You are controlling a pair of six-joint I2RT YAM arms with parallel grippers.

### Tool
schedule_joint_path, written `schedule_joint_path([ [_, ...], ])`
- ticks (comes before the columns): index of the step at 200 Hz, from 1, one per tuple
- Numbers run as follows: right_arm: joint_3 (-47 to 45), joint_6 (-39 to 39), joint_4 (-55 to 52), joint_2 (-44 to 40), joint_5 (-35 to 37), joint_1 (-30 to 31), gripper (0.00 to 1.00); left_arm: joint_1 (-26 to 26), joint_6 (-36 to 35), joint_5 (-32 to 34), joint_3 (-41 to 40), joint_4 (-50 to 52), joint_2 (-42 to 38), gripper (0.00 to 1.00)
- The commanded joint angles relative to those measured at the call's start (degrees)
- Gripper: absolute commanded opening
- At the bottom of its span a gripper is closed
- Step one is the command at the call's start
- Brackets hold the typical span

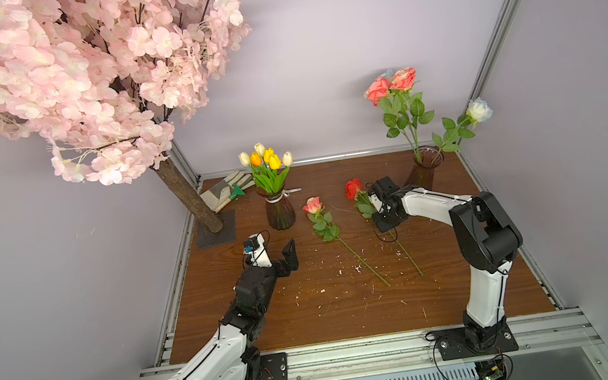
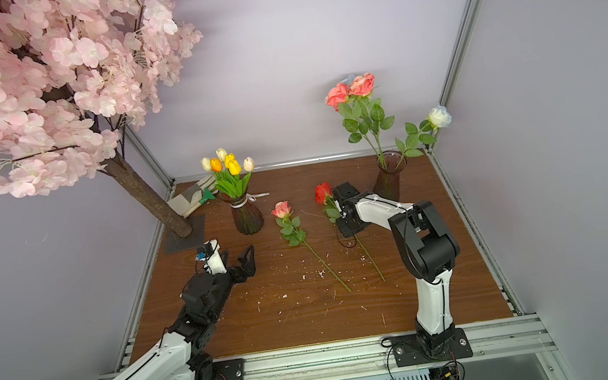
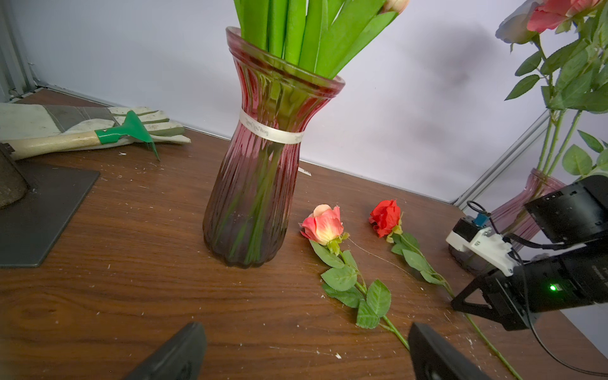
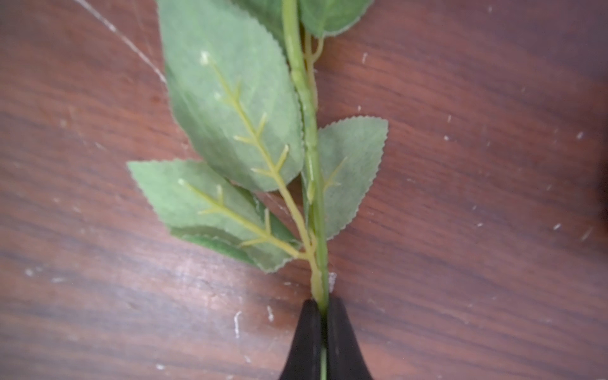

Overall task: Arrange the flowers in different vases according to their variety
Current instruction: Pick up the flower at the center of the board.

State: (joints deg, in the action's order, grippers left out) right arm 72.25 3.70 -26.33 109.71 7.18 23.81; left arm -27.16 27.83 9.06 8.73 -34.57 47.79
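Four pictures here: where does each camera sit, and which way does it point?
Top views: twin cameras high on the robot's side, looking down on the table; left arm and right arm show.
Left wrist: on the left arm, low, facing the ribboned vase; the open left gripper shows.
Right wrist: on the right arm, looking down at the red rose; the right gripper pinches its stem.
Shared: every view shows the red rose.
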Motion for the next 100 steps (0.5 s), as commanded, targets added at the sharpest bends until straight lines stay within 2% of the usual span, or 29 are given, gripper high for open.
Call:
schedule_joint_path([
  [1, 0.30, 0.07, 1.19, -4.34, -1.20, -0.26, 0.00, -0.52, -0.50, -0.44, 1.56, -0.99, -0.46, 1.00],
  [60, -7.28, -0.45, 12.36, -20.37, -4.88, -0.25, 0.00, -0.49, -0.85, -1.23, 1.16, -1.12, -1.34, 0.99],
  [100, -14.12, 0.24, 25.96, -34.57, -0.94, -0.26, 0.00, -0.52, -1.12, -1.85, 0.73, -1.64, -2.15, 1.00],
])
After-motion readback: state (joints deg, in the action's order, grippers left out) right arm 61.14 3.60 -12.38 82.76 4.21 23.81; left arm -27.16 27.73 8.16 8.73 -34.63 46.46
